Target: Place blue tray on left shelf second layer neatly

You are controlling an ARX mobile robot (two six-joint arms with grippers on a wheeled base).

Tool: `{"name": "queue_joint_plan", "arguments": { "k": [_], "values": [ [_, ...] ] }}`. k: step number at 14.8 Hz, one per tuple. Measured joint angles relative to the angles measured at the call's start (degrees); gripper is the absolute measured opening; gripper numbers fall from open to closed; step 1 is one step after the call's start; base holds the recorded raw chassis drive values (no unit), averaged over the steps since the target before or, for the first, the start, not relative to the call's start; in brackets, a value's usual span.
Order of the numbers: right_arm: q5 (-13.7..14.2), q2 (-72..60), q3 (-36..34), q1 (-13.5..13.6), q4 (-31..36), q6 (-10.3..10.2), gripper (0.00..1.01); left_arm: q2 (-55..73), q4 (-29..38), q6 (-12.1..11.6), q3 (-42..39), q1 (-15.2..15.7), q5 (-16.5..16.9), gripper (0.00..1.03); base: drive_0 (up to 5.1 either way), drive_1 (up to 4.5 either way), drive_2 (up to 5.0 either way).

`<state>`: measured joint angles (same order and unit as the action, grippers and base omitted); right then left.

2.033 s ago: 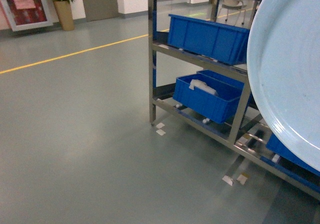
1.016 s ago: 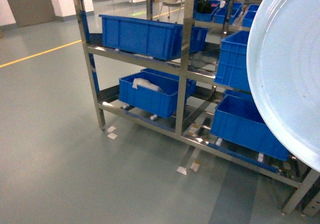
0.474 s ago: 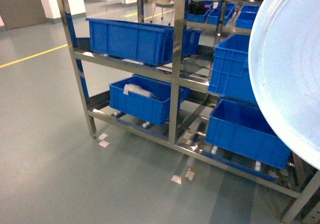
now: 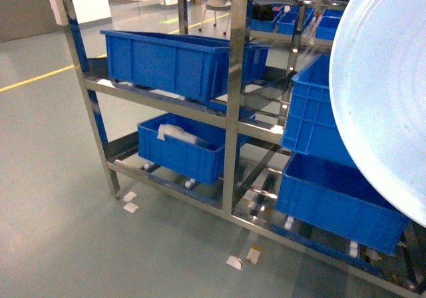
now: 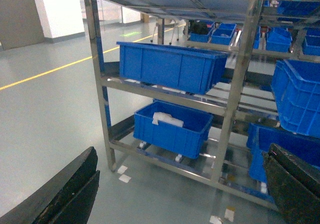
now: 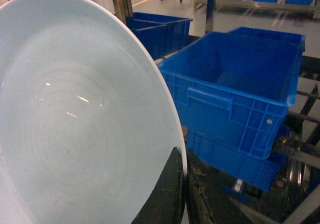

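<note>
The blue tray [image 4: 389, 92], a pale round dish, stands nearly on edge and fills the right of the head view. My right gripper [image 6: 183, 159] is shut on the tray [image 6: 75, 109] at its rim, one finger on each face. The left shelf [image 4: 234, 78] is a shiny steel rack ahead of me. Its tier above the bottom one [image 4: 156, 100] carries a long dark-blue crate [image 4: 173, 62]. My left gripper [image 5: 181, 156] is open with nothing between its black fingers [image 5: 65, 194], and the rack [image 5: 235, 84] stands beyond it.
A lower crate [image 4: 180, 148] holds a white item. More dark-blue crates [image 4: 333, 198] fill the right bay, close behind the tray [image 6: 235, 84]. White tape marks [image 4: 130, 201] lie on the grey floor by the rack's foot. A yellow line [image 4: 33, 78] runs across the floor at left.
The rack has grown larger and closer, sliding leftward across the head view. The tray keeps the same place at the right.
</note>
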<state>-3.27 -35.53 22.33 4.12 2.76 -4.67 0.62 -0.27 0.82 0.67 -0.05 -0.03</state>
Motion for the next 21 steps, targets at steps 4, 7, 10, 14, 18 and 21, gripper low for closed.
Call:
{"name": "queue_joint_plan", "arguments": {
  "k": [4, 7, 10, 14, 18, 21],
  "values": [
    [-0.02, -0.02, 0.02, 0.02, 0.02, 0.00, 0.02, 0.00, -0.04, 0.00, 0.00, 0.00, 0.02, 0.98, 0.0, 4.10, -4.1],
    [0.00, 0.02, 0.02, 0.00, 0.22, 0.00, 0.02, 0.00, 0.11, 0.00, 0.00, 0.00, 0.02, 0.98, -0.1, 4.10, -4.3],
    [-0.02, -0.35, 0.02, 0.02, 0.02, 0.00, 0.02, 0.00, 0.17, 0.00, 0.00, 0.00, -0.02, 0.98, -0.8, -0.79, -0.8],
    [-0.15, -0.26, 0.02, 0.00, 0.07, 0.00, 0.02, 0.00, 0.07, 0.00, 0.00, 0.04, 0.00, 0.98, -1.9, -1.87, -1.9],
    [-0.15, -0.20, 0.02, 0.00, 0.07, 0.00, 0.02, 0.00, 0.04, 0.00, 0.00, 0.04, 0.00, 0.98, -1.7, -1.68, -1.7],
    [-0.15, 0.13, 0.02, 0.00, 0.15, 0.00, 0.02, 0.00, 0.07, -0.02, 0.00, 0.09, -0.02, 0.98, -1.5, 2.77, -5.9]
  ]
}}
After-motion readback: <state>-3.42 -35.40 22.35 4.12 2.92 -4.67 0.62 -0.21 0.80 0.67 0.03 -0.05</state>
